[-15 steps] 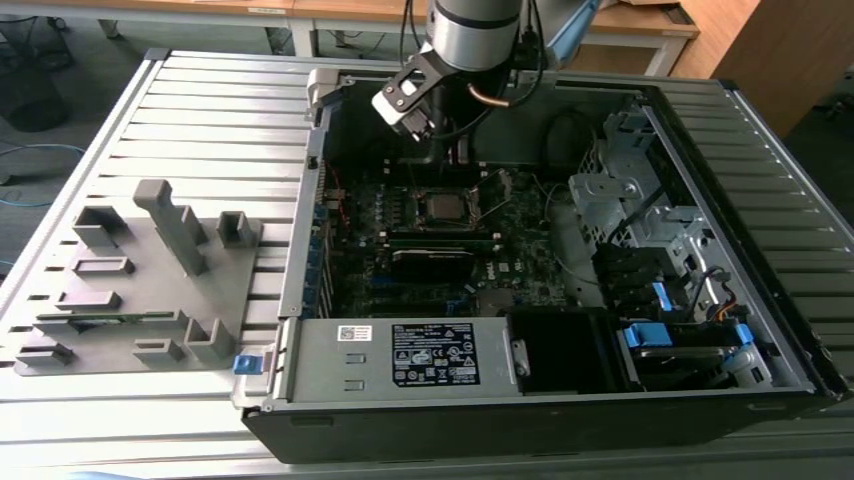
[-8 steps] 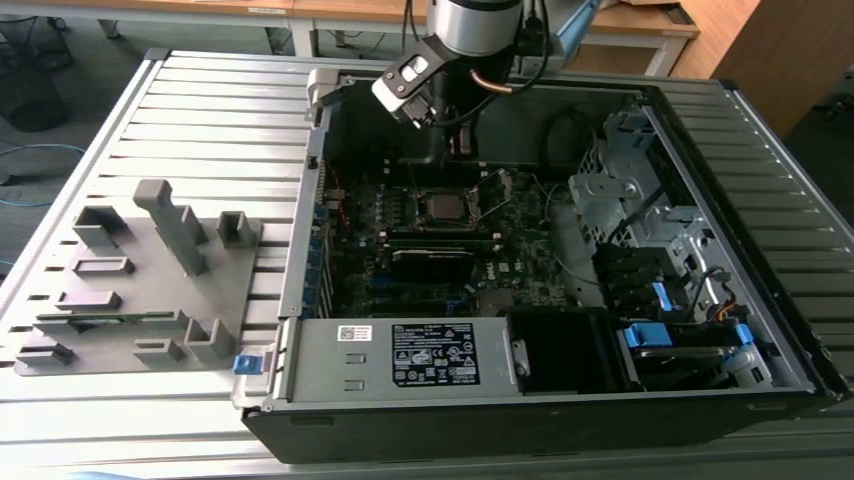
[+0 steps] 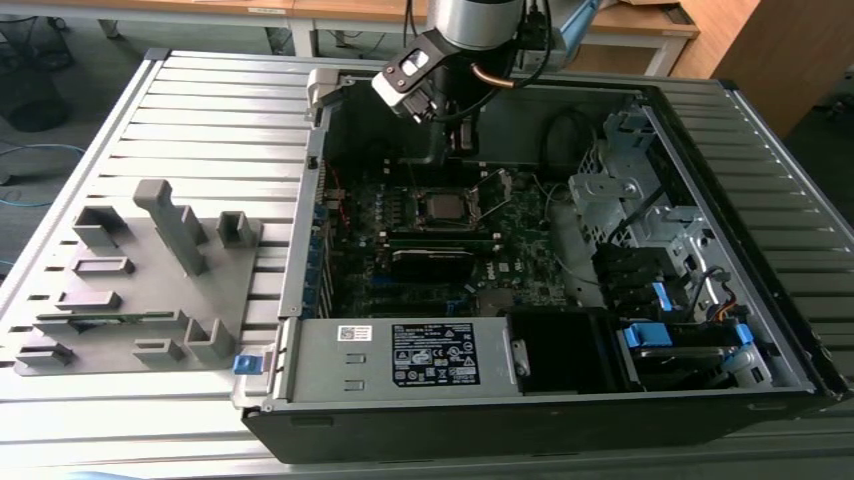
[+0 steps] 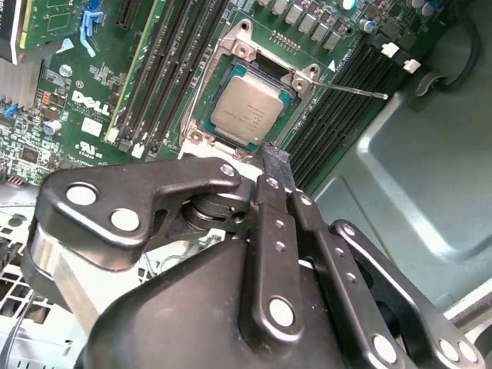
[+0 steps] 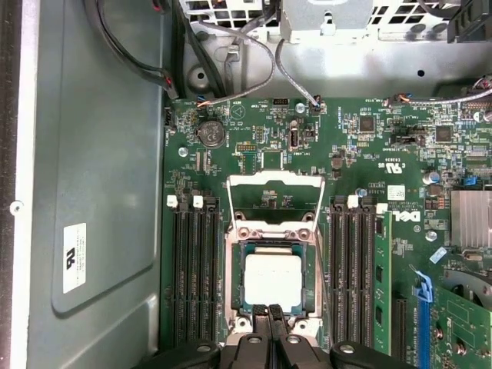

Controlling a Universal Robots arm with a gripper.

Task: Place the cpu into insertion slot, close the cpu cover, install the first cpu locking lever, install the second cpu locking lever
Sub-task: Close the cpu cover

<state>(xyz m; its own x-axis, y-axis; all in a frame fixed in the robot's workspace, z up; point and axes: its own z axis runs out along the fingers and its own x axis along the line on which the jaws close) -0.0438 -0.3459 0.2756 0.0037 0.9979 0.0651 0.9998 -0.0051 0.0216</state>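
The cpu, a flat silver-grey square, lies inside the insertion slot on the green motherboard. In the exterior view the slot sits mid-board inside the open computer case. The cpu cover, a thin silver frame with a square window, is flipped open beyond the slot. A thin wire locking lever sticks out from the socket, unlatched. My gripper hovers just above the slot's edge, fingers shut together with nothing between them.
Long black memory slots flank the socket on both sides. Cables run along the case wall beyond the board. A labelled grey power-supply box and a drive cage bound the board. A grey parts fixture lies outside the case.
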